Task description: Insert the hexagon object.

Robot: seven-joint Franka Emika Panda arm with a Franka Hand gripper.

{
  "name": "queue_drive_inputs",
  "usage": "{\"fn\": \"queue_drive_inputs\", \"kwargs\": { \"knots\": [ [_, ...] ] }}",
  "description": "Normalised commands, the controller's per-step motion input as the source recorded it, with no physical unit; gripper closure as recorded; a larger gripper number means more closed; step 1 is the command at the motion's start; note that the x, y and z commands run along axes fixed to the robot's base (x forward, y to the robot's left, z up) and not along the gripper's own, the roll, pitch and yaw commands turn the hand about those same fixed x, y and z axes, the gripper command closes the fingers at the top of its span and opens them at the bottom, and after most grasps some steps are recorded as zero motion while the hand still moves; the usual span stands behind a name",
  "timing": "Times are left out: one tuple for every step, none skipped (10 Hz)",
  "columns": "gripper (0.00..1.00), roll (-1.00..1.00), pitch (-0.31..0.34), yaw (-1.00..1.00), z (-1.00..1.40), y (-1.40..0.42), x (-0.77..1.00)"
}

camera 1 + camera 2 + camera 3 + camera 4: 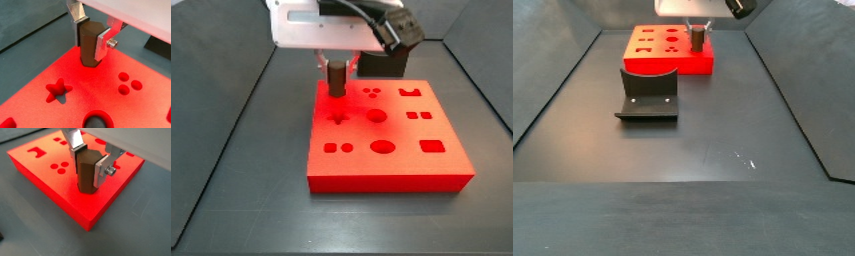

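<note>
Dark floor (pixel 700 130) — tool (pixel 92 155) gripping hexagon object (pixel 87 173).

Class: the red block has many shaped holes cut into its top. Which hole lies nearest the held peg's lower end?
The hidden hole, right under the hexagon object held in the gripper; the others lie farther off.

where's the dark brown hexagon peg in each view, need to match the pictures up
Wrist view: dark brown hexagon peg, upright in the gripper.
Wrist view: peg, upright over the block's edge area.
Side view: peg, at the block's far-left corner.
Side view: peg, small, near the top.
Shared landmark: the red block.
</note>
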Motion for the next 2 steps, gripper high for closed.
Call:
{"fn": "queue_drive_inputs", "kwargs": {
  "knots": [
    [1.0, 0.15, 0.091, 0.0, -0.27, -0.1, 0.0],
    [1.0, 0.0, 0.0, 0.0, 0.0, 0.0, 0.0]
  ]
}}
